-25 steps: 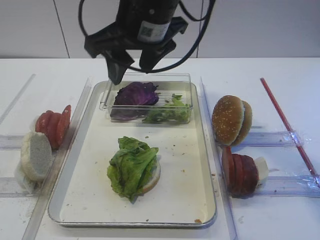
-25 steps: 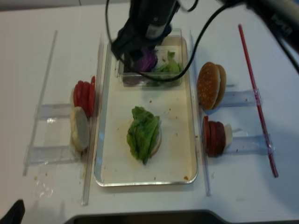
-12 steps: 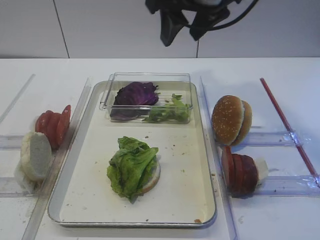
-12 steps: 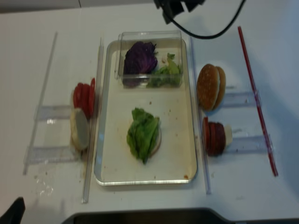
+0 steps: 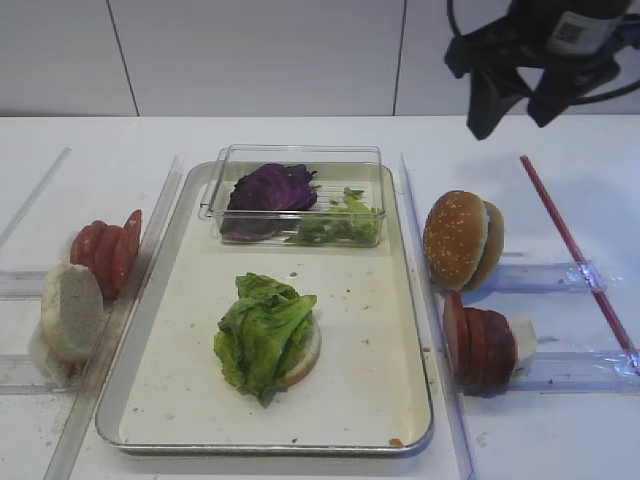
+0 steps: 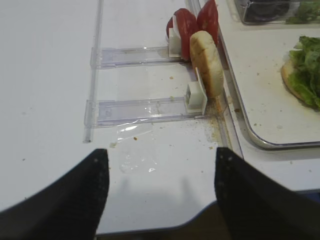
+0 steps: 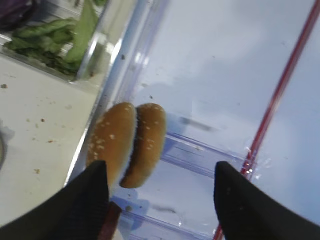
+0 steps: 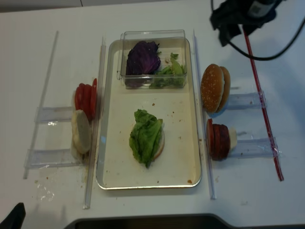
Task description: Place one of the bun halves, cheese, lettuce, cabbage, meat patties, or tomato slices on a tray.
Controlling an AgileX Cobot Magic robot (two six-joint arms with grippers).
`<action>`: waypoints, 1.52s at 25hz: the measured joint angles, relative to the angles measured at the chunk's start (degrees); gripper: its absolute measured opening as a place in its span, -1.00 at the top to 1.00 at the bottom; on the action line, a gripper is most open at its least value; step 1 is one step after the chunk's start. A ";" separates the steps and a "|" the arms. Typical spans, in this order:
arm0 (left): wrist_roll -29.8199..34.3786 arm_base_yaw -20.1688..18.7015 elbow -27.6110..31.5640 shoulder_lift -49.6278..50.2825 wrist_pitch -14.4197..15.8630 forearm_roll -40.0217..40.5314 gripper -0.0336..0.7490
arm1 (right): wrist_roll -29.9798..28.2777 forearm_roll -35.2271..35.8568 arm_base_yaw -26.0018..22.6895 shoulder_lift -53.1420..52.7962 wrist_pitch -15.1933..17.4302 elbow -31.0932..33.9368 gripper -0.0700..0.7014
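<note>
The metal tray (image 5: 405,330) lies mid-table. On it rests a bun half (image 5: 308,355) covered with frilly lettuce (image 5: 262,330). At the tray's far end a clear box holds purple cabbage (image 5: 272,187) and more lettuce (image 5: 338,225). Two sesame bun halves (image 5: 460,240) stand on edge to the right, with meat patties (image 5: 482,347) in front of them. To the left are tomato slices (image 5: 105,252) and a pale bun half (image 5: 70,310). My right gripper (image 5: 513,115) hangs open and empty, high above the sesame bun halves (image 7: 127,145). My left gripper (image 6: 160,192) is open and empty over bare table near the front edge.
Clear plastic rails (image 5: 545,275) hold the food on both sides of the tray. A red rod (image 5: 575,250) lies along the far right. The clear box (image 5: 290,155) takes up the tray's far end. The table's front edge (image 6: 165,227) runs just below my left gripper.
My right gripper has risen from over the clear box and swung right, empty; it now hangs above the sesame bun halves. The food has not moved.
</note>
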 joint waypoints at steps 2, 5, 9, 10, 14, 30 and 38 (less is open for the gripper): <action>0.00 0.00 0.00 0.00 0.00 0.00 -0.16 | 0.00 -0.14 -2.55 -2.36 -0.11 2.28 -0.41; 0.00 0.00 0.00 0.00 0.00 0.00 -0.16 | 0.00 -0.47 -5.67 -5.83 -0.11 5.44 -0.41; 0.00 0.00 0.00 0.00 0.00 0.00 -0.16 | 0.00 -1.11 -7.77 -11.00 -0.11 9.79 -0.39; 0.00 0.00 0.00 0.00 0.00 0.00 -0.16 | 0.00 -1.69 -7.87 -12.52 -0.11 11.05 -0.39; 0.00 0.00 0.00 0.00 0.00 0.00 -0.16 | 0.00 -2.45 -7.87 -18.93 -0.36 16.85 -0.39; 0.00 0.00 0.00 0.00 0.00 0.00 -0.16 | 1.52 -6.86 -7.87 -46.51 -1.95 39.93 -0.37; 0.00 0.00 0.00 0.00 0.00 0.00 -0.16 | 2.42 -6.81 -7.87 -61.64 -1.19 47.41 -0.37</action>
